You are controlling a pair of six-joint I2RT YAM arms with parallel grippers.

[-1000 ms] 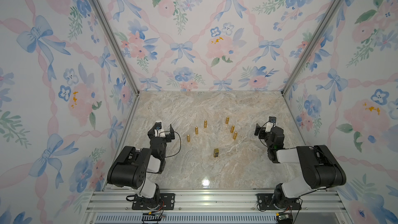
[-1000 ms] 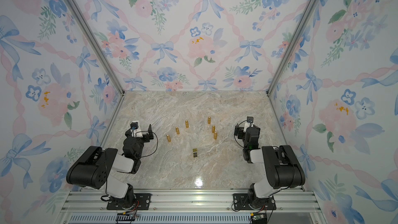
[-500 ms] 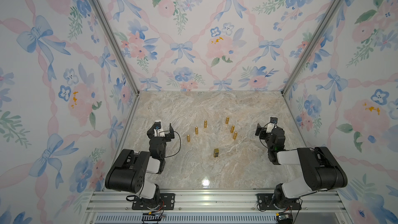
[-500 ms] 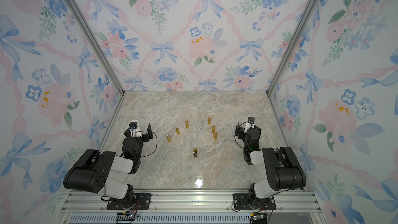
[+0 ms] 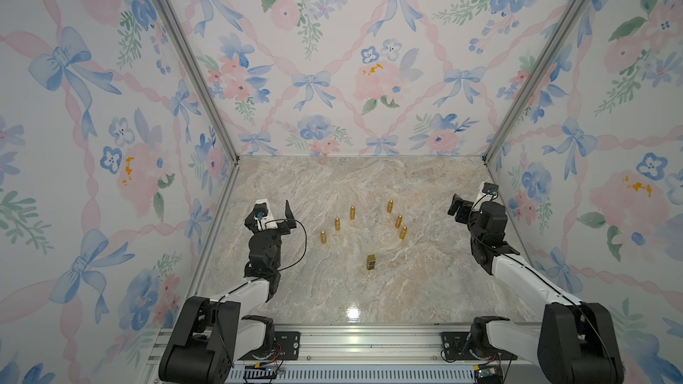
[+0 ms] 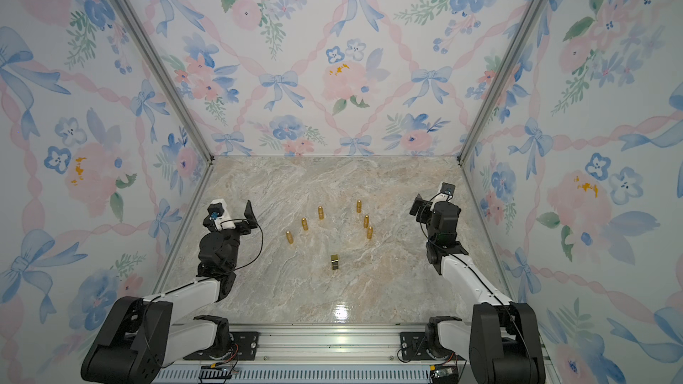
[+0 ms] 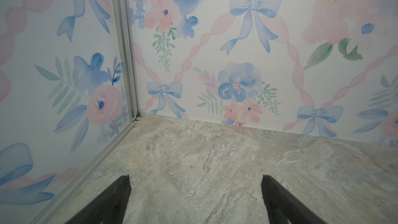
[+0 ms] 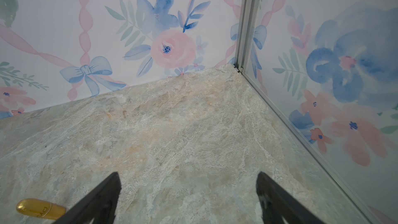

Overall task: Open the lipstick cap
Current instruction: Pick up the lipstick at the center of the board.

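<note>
Both arms are sitting out at the sides. The left gripper (image 7: 196, 178) is spread as wide as it goes and holds nothing, with only bare table (image 7: 193, 147) between its fingers (image 7: 120, 192). It hangs close to the left wall (image 5: 111, 179). It's the same for the right gripper (image 8: 187, 174): jaws wide apart, empty, up by the right wall (image 5: 591, 179). The lipsticks (image 5: 352, 212) are all in the middle of the table, well apart from both grippers. Six are gold bullet-shaped tubes standing upright in a loose V. Three run down the left branch (image 5: 323, 237) (image 5: 337, 223) and three down the right (image 5: 390, 206) (image 5: 398, 221) (image 5: 403, 232). There's also a square one (image 5: 371, 262), gold and dark, standing alone nearer the front edge, roughly between the two arms. The right wrist view catches one gold tube (image 8: 41, 209), partly hidden behind a finger (image 8: 101, 197), and I can't tell which of the six it is. The seam around its middle is shut, so that cap's on. The others are too small in both top views to be sure, but they look capped.
</note>
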